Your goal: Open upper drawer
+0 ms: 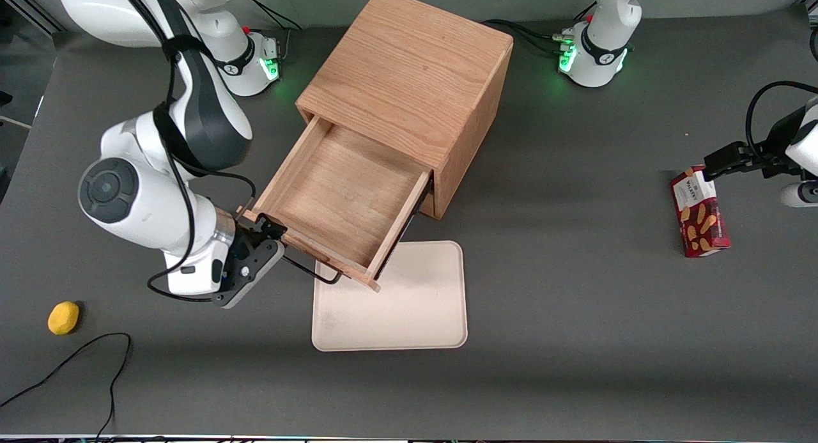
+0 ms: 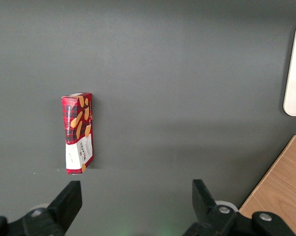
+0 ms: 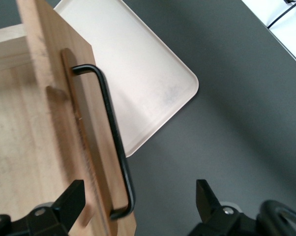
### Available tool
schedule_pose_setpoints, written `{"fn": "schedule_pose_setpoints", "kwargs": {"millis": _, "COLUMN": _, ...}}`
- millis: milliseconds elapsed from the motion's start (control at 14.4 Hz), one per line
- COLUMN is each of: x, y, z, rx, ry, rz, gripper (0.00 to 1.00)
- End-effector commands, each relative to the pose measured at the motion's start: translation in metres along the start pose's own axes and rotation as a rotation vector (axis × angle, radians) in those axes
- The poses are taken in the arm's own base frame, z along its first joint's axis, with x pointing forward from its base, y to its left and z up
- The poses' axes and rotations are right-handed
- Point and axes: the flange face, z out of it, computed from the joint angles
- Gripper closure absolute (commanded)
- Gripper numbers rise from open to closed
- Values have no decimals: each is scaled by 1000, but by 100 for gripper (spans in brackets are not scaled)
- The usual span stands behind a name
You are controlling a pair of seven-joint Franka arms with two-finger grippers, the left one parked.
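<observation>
The upper drawer of the light-oak cube cabinet stands pulled far out toward the front camera, and its inside is bare. Its thin black bar handle runs along the drawer front and shows in the right wrist view. My gripper is open at the end of the handle toward the working arm's side. In the right wrist view the gripper straddles that handle end and the drawer front's edge, with its fingers apart from both. The bottom drawer is hidden under the upper one.
A cream tray lies on the table just in front of the open drawer, partly under its front; it also shows in the right wrist view. A yellow fruit and a black cable lie toward the working arm's end. A red biscuit box lies toward the parked arm's end.
</observation>
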Motion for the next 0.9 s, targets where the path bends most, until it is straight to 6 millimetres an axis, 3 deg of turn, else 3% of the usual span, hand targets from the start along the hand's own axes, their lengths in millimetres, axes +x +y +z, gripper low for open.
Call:
{"fn": "schedule_pose_setpoints", "kwargs": {"millis": 0, "x": -15, "y": -6, "z": -42, "rx": -4, "ry": 5, "rz": 59, "gripper": 0}}
{"fn": "schedule_pose_setpoints", "kwargs": {"millis": 348, "x": -48, "y": -9, "z": -120, "rx": -61, "ry": 79, "rz": 98, "gripper": 0}}
{"fn": "schedule_pose_setpoints", "kwargs": {"millis": 626, "x": -87, "y": -3, "z": -168, "rx": -93, "ry": 124, "rz": 141, "gripper": 0}}
{"fn": "schedule_pose_setpoints", "kwargs": {"millis": 834, "x": -127, "y": 10, "z": -188, "rx": -98, "ry": 139, "rz": 198, "gripper": 0}}
